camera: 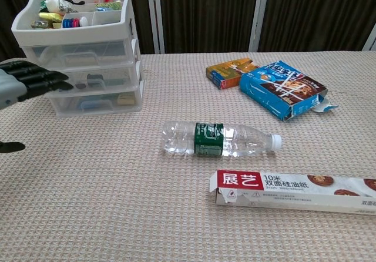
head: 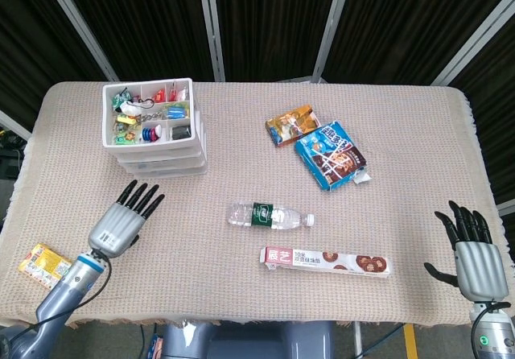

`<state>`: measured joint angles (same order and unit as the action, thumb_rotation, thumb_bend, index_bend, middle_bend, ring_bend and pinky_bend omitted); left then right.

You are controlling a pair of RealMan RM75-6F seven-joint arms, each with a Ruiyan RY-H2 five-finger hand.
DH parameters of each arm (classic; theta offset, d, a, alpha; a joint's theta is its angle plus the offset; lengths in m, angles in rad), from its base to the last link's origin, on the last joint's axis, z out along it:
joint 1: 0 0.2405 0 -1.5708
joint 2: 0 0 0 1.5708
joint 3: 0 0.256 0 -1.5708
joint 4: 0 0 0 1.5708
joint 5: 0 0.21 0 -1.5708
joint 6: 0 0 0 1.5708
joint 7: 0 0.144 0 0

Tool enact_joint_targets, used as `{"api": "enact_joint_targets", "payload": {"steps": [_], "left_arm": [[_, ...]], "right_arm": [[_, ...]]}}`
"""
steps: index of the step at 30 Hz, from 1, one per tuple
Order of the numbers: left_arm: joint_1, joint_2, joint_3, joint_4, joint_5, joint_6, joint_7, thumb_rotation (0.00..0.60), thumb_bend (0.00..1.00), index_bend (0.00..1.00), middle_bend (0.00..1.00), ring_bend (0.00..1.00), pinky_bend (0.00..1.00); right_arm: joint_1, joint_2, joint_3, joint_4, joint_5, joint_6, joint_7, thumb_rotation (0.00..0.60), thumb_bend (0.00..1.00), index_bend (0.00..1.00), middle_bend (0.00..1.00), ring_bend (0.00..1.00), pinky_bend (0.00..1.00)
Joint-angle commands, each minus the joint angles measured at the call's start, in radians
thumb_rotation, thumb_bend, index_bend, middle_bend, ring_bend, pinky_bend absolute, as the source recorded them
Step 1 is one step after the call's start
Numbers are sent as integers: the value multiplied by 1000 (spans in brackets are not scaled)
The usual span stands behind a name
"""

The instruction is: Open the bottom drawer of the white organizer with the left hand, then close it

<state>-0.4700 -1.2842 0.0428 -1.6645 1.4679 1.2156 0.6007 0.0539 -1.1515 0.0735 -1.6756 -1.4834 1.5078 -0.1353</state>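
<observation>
The white organizer [head: 157, 129] stands at the far left of the table [head: 241, 295], its top tray full of small colourful items, and its bottom drawer [camera: 97, 102] sits flush with the drawers above it. The left hand [head: 122, 219] hovers near the organizer on its near side, apart from it, fingers extended and slightly spread, holding nothing; in the chest view its dark fingertips [camera: 56, 81] show at the left edge in front of the middle drawer. The right hand [head: 471, 254] hovers at the near right corner of the table, fingers spread and empty. A water bottle [head: 269, 216] lies on its side near the middle, with a long red-and-white box [head: 325, 261] just nearer than it. Further back sit a blue cookie box [head: 331, 154] and an orange snack pack [head: 292, 125], touching. A small yellow packet [head: 43, 262] lies at the near left edge.
</observation>
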Motion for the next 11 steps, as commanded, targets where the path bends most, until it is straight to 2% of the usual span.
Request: {"api": "enact_joint_targets", "payload": {"steps": [1,6,11], "left_arm": [[104,75,29,-104,73,154,-152,600,221,0,0,0,0],[175,101,52,-91,121,260,-189,600,203,0,0,0,0],[233,105,62,-61,110,311,-240,600,198,0,0,0,0]], "right_arm": [[0,-1,1,0,1,2,-2,600,9,156,0,0,0],[1,-3,4,0,-1,5,-6,600,8,156,0,0,0],[3,-6,5,2,-8,9,-7,600,9,156,0,0,0]]}}
